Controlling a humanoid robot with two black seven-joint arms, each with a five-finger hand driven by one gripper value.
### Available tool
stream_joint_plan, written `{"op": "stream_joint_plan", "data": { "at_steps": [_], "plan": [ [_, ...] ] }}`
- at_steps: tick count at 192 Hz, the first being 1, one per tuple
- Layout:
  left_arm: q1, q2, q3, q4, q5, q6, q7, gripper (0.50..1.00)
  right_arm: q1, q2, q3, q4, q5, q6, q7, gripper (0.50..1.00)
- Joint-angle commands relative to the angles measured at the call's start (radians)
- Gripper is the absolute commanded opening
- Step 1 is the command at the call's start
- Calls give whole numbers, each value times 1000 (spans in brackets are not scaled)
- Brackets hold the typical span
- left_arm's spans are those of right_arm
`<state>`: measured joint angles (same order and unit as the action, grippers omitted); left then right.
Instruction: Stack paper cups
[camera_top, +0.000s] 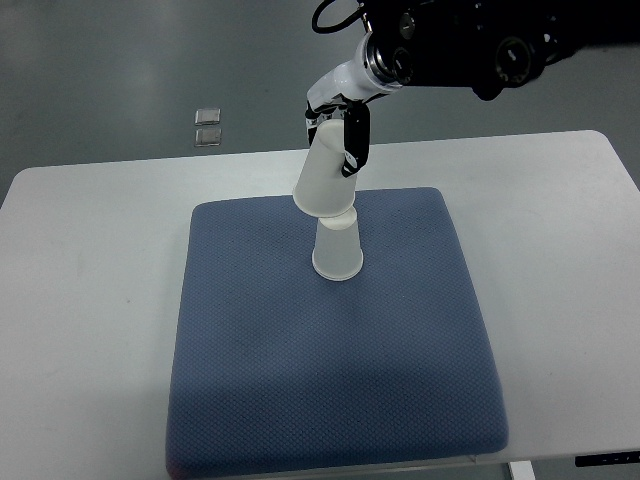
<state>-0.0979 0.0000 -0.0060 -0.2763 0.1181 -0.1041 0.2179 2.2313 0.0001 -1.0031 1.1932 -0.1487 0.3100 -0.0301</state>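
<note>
Plainly the risk is a tip-over: the held cup comes down tilted, its mouth only partly over the lower cup, which stands free on the blue mat just below the fingers. A sideways push or an early release could knock the lower cup over or leave the stack crooked. On the right hand, whose arm enters from the upper right, the dark fingers are clamped on the held cup's upper end.
</note>
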Motion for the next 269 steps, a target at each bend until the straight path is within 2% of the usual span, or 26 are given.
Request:
{"op": "stream_joint_plan", "data": {
  "at_steps": [1, 101, 182, 269],
  "plan": [
    [1, 0, 0, 0, 0, 0, 0, 1000, -7, 0, -5, 0, -5, 7, -2, 666],
    [0, 0, 0, 0, 0, 0, 0, 1000, -47, 0, -20, 0, -9, -8, -14, 678],
    [1, 0, -2, 2, 0, 0, 0, 1000, -76, 0, -19, 0, -8, -52, -14, 686],
    [0, 0, 0, 0, 0, 0, 0, 1000, -98, 0, -19, -1, -6, -55, -14, 699]
  ]
}}
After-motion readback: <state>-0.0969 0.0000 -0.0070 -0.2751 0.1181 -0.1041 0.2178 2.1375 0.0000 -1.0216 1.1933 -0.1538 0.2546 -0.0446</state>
